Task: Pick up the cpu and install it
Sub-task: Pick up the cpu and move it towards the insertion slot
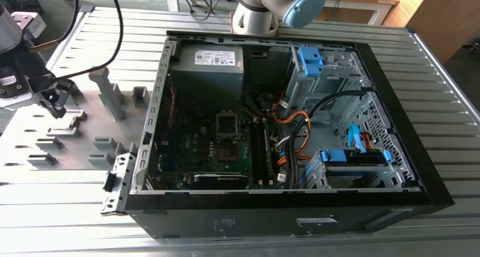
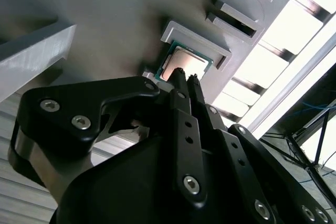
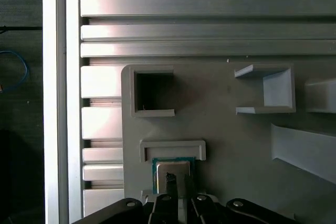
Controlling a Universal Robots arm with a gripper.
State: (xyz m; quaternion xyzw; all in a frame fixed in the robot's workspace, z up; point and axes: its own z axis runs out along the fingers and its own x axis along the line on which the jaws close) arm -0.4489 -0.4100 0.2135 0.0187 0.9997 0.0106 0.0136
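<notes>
At the exterior view's left the gripper (image 1: 54,107) hangs over the fixture plate (image 1: 75,151), its 2 fingers (image 2: 179,85) pressed together, tips just above the cpu (image 2: 190,60) lying flat in its holder frame (image 3: 173,145). A clean pick likely needs them spread squarely across the chip's edges; the socket (image 1: 231,134) sits well apart, toward the exterior view's right

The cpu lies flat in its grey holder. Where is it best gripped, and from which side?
Grip the cpu by two opposite thin edges, coming straight down from above. It lies flat, and the holder frame walls two opposite edges, so a sideways approach is probably blocked.
</notes>
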